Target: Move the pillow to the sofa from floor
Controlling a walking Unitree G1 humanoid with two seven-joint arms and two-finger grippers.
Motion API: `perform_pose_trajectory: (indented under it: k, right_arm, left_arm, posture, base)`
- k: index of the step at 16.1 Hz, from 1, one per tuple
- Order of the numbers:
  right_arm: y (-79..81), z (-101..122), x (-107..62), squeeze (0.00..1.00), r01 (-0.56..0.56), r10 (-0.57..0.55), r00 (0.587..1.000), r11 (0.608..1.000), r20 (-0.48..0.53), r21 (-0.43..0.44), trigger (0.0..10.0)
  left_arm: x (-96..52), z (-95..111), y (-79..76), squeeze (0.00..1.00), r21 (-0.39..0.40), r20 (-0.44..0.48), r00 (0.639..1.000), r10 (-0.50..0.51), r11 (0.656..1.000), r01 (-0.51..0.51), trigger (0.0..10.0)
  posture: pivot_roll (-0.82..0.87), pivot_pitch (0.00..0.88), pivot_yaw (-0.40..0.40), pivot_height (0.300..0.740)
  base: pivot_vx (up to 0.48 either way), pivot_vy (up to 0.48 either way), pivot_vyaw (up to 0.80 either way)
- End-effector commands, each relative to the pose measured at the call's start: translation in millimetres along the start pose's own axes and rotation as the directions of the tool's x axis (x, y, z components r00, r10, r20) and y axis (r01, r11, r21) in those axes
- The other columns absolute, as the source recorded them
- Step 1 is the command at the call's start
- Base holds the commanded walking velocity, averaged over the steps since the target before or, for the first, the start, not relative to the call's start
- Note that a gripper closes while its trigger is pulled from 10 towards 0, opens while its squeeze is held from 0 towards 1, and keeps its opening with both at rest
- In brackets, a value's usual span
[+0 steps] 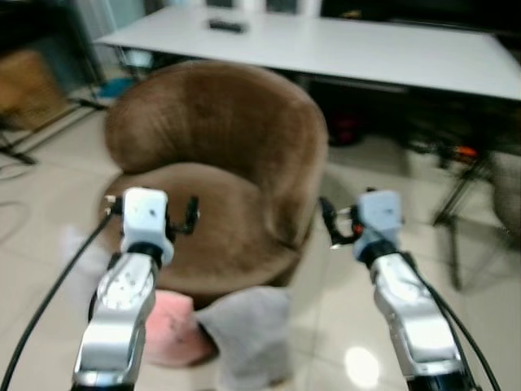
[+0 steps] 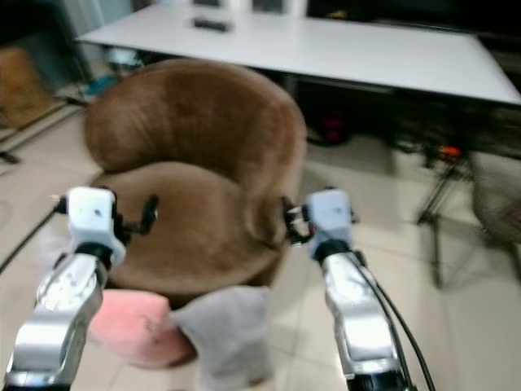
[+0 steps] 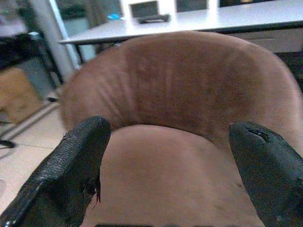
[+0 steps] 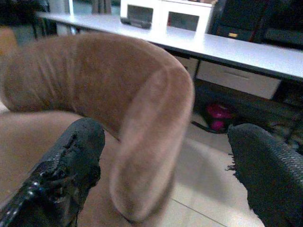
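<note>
On the tiled floor at the foot of the brown round armchair (image 1: 216, 171) lie a pink pillow (image 1: 172, 326), partly hidden behind the left arm, and beside it a grey pillow (image 1: 248, 330) cut off by the frame edge; the blur softens both. The left gripper (image 3: 170, 165) hangs over the seat, jaws wide and empty. The right gripper (image 4: 165, 175) hangs clear of the chair's right armrest edge, jaws wide too. Behind stands a long white table (image 1: 342, 49); open tile lies at the chair's right.
</note>
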State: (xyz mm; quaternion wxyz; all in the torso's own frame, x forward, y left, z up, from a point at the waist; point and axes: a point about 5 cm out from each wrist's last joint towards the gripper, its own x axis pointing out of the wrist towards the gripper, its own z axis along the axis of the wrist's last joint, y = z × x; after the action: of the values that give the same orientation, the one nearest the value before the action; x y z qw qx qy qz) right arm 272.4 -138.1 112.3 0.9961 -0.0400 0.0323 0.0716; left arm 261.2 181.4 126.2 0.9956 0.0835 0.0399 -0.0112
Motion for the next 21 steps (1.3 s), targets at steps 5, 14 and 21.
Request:
perform_pose_trajectory:
  k: [5, 14, 21]
  right_arm:
    - [4.7, 3.3, 2.2, 0.0, -0.03, 0.03, 1.0, 0.999, 0.009, 0.028, 10.0]
    - [-0.4, 2.3, -1.9, 0.0, -0.027, 0.025, 0.999, 0.996, 0.024, 0.085, 10.0]
    - [0.7, 0.3, 0.0, 0.0, -0.035, 0.033, 0.999, 0.996, 0.023, 0.085, 10.0]
  left_arm:
    - [-1.5, 1.6, 6.5, 0.0, 0.012, 0.018, 1.0, 0.017, 1.0, -0.017, 10.0]
    - [-3.2, 0.3, 13.9, 0.0, 0.047, 0.028, 0.999, 0.019, 0.999, -0.021, 10.0]
    - [-5.0, -1.5, 9.7, 0.0, 0.034, 0.034, 0.999, 0.01, 0.999, -0.011, 10.0]
  posture:
    - [-0.06, 0.0, 0.004, 0.74]
    - [-0.06, 0.0, 0.01, 0.675]
    - [-0.06, 0.0, 0.002, 0.63]
  base:
    - [0.0, 0.0, 0.0]
    - [0.0, 0.0, 0.0]
    - [0.0, 0.0, 0.0]
